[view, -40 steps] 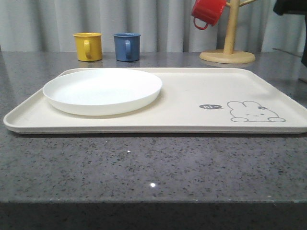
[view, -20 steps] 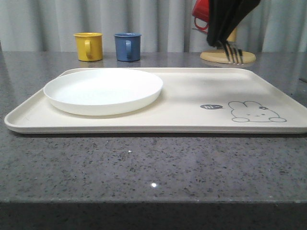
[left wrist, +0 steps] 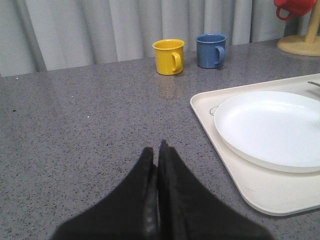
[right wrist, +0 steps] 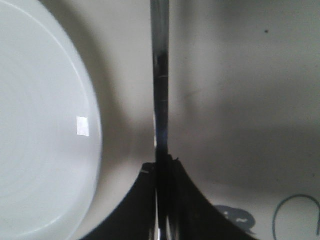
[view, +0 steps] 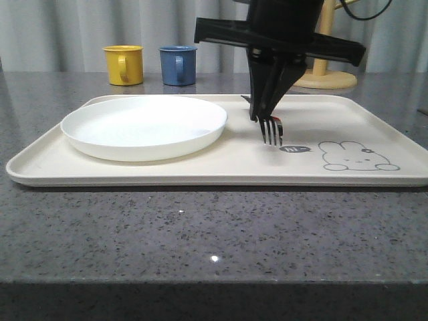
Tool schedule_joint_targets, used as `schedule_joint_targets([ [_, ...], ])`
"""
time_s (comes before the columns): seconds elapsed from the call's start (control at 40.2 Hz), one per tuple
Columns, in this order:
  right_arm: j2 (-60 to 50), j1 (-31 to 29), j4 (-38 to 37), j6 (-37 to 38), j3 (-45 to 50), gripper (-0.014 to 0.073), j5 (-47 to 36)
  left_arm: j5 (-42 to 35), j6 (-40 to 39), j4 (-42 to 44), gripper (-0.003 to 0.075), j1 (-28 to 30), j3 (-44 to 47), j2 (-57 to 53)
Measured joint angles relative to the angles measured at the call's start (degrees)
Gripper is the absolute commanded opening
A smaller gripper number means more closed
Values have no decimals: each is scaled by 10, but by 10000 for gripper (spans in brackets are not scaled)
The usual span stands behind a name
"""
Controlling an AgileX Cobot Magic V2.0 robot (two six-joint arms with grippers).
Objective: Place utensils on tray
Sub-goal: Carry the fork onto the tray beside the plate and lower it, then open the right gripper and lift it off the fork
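My right gripper [view: 261, 115] hangs low over the middle of the cream tray [view: 200, 175], shut on a shiny metal fork [view: 271, 130] whose tines point down toward the front, just above the tray floor by the "hi~" bubble. In the right wrist view the fork's handle [right wrist: 160, 75] runs straight out from the shut jaws of the right gripper [right wrist: 161, 165], with the white plate [right wrist: 40, 130] close beside it. The round white plate [view: 144, 126] lies on the tray's left half. My left gripper [left wrist: 156, 150] is shut with nothing in it, over bare counter left of the tray [left wrist: 235, 170].
A yellow mug [view: 123, 64] and a blue mug [view: 178, 65] stand behind the tray. A wooden mug stand [view: 328, 77] sits at the back right. The grey speckled counter [view: 200, 234] stretches in front of the tray and to its left.
The right gripper with the fork has come in from the back right, moving down and toward the front, and now sits low over the tray's middle. Plate and mugs have not moved.
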Motion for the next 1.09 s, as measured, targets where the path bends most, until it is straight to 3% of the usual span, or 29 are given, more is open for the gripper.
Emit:
schedule_joint_targets([
  [0.224, 23, 0, 2, 0, 0, -34, -5, 0, 0, 0, -18, 0, 0, 0],
  [0.473, 23, 0, 2, 0, -1, 234, -1, 0, 0, 0, -18, 0, 0, 0],
  [0.597, 23, 0, 2, 0, -10, 316, 17, 0, 0, 0, -18, 0, 0, 0],
  [0.821, 23, 0, -23, 0, -72, 321, 85, 0, 0, 0, -18, 0, 0, 0],
  [1.095, 7, -14, -44, -65, -109, 321, 91, 0, 0, 0, -18, 0, 0, 0],
])
